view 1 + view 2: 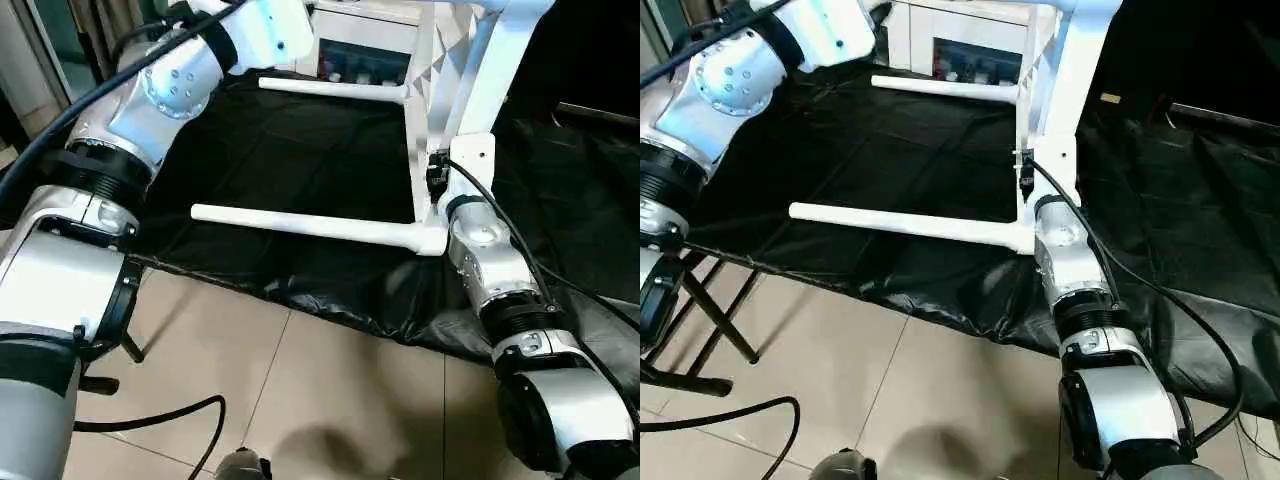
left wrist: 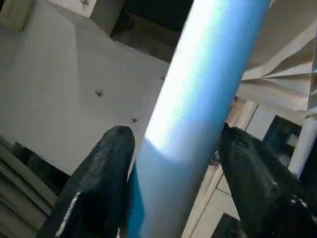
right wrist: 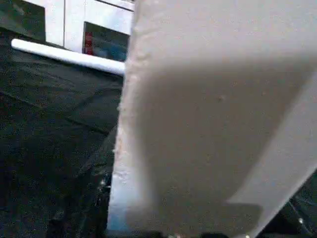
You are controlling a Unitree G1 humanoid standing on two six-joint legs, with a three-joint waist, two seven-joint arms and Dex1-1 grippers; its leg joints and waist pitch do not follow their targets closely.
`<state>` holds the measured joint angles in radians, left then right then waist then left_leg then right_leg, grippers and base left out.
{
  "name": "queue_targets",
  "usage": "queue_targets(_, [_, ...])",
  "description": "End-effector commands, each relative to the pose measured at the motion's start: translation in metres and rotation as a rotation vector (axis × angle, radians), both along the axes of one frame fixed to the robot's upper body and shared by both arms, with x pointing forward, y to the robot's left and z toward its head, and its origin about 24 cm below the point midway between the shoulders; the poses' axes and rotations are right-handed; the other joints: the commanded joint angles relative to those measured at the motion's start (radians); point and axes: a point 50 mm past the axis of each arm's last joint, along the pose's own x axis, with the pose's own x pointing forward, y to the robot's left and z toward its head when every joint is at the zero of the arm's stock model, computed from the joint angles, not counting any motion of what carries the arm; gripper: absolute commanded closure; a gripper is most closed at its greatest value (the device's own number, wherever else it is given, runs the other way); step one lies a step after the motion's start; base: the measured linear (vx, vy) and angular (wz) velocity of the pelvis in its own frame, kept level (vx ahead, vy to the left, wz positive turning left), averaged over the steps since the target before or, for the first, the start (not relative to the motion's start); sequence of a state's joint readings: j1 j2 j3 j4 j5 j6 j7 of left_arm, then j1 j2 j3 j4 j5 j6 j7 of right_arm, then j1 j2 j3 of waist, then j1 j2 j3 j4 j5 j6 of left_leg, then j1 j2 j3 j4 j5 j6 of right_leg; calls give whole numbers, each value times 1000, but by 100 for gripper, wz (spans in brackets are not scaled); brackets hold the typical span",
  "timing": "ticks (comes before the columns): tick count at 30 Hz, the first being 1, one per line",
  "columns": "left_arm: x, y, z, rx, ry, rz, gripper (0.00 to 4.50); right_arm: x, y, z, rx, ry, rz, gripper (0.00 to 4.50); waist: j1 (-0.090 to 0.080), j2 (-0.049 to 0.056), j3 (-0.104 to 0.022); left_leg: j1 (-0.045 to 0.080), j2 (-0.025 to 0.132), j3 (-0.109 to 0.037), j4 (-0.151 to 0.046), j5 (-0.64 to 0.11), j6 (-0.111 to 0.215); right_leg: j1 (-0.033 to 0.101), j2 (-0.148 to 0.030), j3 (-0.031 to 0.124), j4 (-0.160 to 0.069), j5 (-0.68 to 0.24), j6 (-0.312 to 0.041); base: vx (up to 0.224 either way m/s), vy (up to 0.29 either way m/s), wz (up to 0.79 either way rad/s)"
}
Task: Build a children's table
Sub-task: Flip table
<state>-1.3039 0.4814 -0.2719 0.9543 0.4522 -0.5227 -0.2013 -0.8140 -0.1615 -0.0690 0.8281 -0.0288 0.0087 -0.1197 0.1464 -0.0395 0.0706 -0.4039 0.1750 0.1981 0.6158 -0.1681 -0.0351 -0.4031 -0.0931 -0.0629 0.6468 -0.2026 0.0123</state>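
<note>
The white tabletop [image 1: 470,90] stands on its edge on the black sheet, its ribbed underside facing left. Two white legs stick out of it sideways to the left: a near leg [image 1: 310,226] and a far leg [image 1: 330,88]. In the left wrist view my left gripper [image 2: 171,134] has its black fingers [image 2: 106,163] pressed on both sides of another white leg [image 2: 198,99], high up by the tabletop. My right gripper [image 1: 437,178] sits against the tabletop's near edge, just above the lower corner socket [image 1: 432,240]. That white edge [image 3: 213,124] looms close in the right wrist view.
A black sheet [image 1: 280,170] covers the work table, whose front edge drops to the tiled floor [image 1: 300,400]. A white glass-doored cabinet [image 1: 365,50] stands behind. Black folding supports [image 1: 710,320] and a cable [image 1: 160,415] lie below on the left.
</note>
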Motion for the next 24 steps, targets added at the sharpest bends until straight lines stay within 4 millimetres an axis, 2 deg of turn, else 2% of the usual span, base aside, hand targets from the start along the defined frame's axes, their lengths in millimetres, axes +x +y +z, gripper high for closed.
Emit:
queue_targets(1, [2,-5,-1,3,29,1,174,-1,-8,-2,-50,5,-3,250,-4,20,-87,42,52,-30,-80,-237,-82,41,-66,44,-59,13,-231,0,0,0])
queue_targets(3, [4,-3,-2,-3,35,15,205,-1,-9,-1,-52,3,-3,250,-4,19,-87,42,52,-30,-80,-240,-81,41,-66,44,-59,10,-228,0,0,0])
queue_targets(5, [4,-2,0,-11,39,23,211,-1,-11,0,-58,-1,-3,250,-3,23,-87,42,52,-31,-80,-243,-78,41,-67,45,-61,-2,-226,0,0,0])
queue_targets(7, [5,-2,2,-26,44,24,218,-1,-15,2,-72,-9,-4,250,-1,20,-86,41,51,-30,-79,-243,-74,42,-68,45,-63,-12,-227,0,0,0])
queue_targets(10, [4,-2,5,-52,49,15,226,0,-19,6,-86,-22,-5,250,0,25,-87,39,52,-30,-78,-229,-66,42,-68,46,-62,-13,-228,0,0,0])
queue_targets(11, [3,-3,10,-106,65,-11,226,2,-27,16,-113,-51,7,250,2,24,-87,38,50,-29,-75,-216,-60,44,-67,45,-61,2,-235,0,0,0])
queue_targets(12, [3,-4,11,-121,69,-17,229,3,-28,19,-118,-57,10,250,6,26,-89,38,50,-28,-73,-202,-53,44,-67,45,-59,17,-241,0,0,0])
queue_targets(14, [2,-3,15,-188,76,-41,231,5,-35,30,-139,-82,20,250,7,23,-89,35,48,-26,-71,-188,-43,47,-66,44,-57,33,-246,0,0,0])
queue_targets(15, [1,-2,19,-230,76,-53,231,7,-39,39,-155,-105,32,250,7,22,-91,32,46,-25,-68,-169,-29,51,-66,44,-55,51,-252,0,0,0])
queue_targets(16, [0,2,26,-332,87,-80,231,10,-49,60,-201,-144,53,250,8,21,-92,29,44,-24,-65,-146,-11,54,-67,43,-54,66,-263,0,0,0])
queue_targets(17, [0,3,26,-335,88,-80,231,10,-50,60,-203,-145,53,250,9,21,-92,27,43,-22,-60,-130,7,55,-66,43,-53,71,-274,0,0,0])
queue_targets(18, [0,6,29,-385,91,-88,231,12,-56,73,-230,-167,63,250,11,20,-94,26,42,-21,-57,-113,19,56,-65,43,-50,86,-278,0,0,0])
queue_targets(19, [-1,11,31,-447,98,-96,231,13,-63,90,-258,-185,79,250,11,17,-95,17,38,-19,-51,-67,48,57,-64,43,-44,125,-283,0,0,0])
queue_targets(20, [-1,16,33,-501,103,-102,231,14,-68,105,-282,-203,95,250,12,18,-97,15,37,-18,-48,-52,62,58,-63,41,-41,138,-290,0,0,0])
queue_targets(21, [-1,18,33,-519,105,-103,231,14,-70,112,-293,-211,104,251,15,18,-106,11,34,-17,-38,0,95,58,-58,38,-30,196,-303,0,0,0])
queue_targets(22, [-1,25,32,-577,114,-103,231,14,-76,134,-337,-226,138,251,17,14,-105,2,29,-14,-29,34,128,54,-53,37,-24,243,-311,0,0,0])
queue_targets(23, [-1,29,30,-604,121,-98,231,14,-79,144,-363,-230,149,251,21,10,-105,-5,27,-13,-22,43,152,51,-51,35,-19,256,-316,0,0,0])
queue_targets(24, [-1,32,28,-622,128,-95,231,13,-80,151,-380,-231,156,252,19,9,-104,-10,26,-12,-19,44,161,50,-51,36,-19,254,-314,0,0,0])
